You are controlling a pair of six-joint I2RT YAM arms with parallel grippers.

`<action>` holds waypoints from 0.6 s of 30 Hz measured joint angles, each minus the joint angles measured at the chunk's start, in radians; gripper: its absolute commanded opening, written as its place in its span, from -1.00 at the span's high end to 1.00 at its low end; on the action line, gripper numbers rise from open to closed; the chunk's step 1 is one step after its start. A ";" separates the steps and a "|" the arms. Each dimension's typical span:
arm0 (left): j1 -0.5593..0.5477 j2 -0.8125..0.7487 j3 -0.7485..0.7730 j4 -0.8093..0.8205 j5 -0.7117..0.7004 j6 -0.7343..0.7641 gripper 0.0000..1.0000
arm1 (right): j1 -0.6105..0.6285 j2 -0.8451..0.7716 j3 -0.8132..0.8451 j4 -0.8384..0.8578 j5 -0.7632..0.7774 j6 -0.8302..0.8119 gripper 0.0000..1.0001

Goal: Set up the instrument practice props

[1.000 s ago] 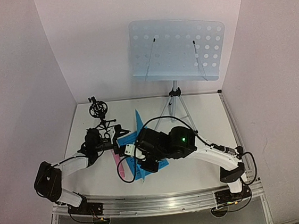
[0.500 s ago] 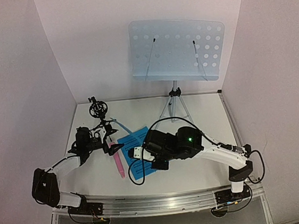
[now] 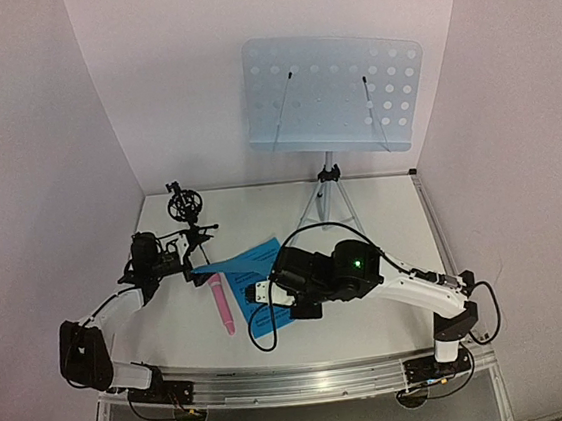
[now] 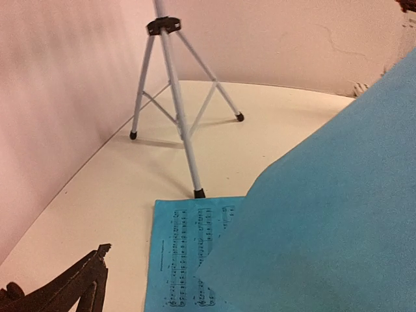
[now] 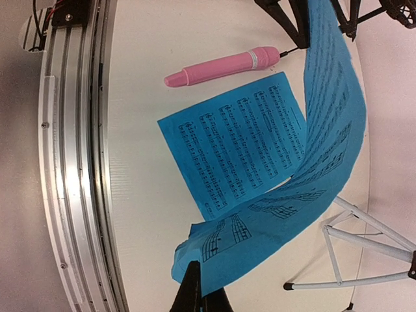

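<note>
Right tool (image 5: 198, 285) clenched on corner of lifted blue sheet (image 5: 325, 149). Sheet arcs across to left tool (image 3: 188, 265); cannot tell its grip. Second sheet (image 5: 237, 143) flat on bench (image 5: 140, 195), pink microphone (image 5: 224, 67) just beside.

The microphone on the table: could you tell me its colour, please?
Pink microphone, pale band near one end; clearest in the right wrist view.

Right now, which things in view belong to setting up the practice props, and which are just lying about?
Job: music stand; lifted page, pinched by the right gripper; flat page; pink microphone; black mic holder.
Not the job: aluminium rail; backdrop walls.
</note>
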 measured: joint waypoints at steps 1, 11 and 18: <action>0.000 -0.006 0.007 -0.018 0.028 0.022 -0.91 | 0.000 0.000 0.000 0.000 0.000 -0.003 1.00; -0.005 -0.076 0.054 -0.123 0.194 0.091 1.00 | 0.000 -0.043 -0.079 0.002 0.000 -0.013 1.00; -0.010 -0.141 0.123 -0.390 0.224 0.258 1.00 | -0.011 -0.121 -0.256 0.015 0.024 0.023 0.67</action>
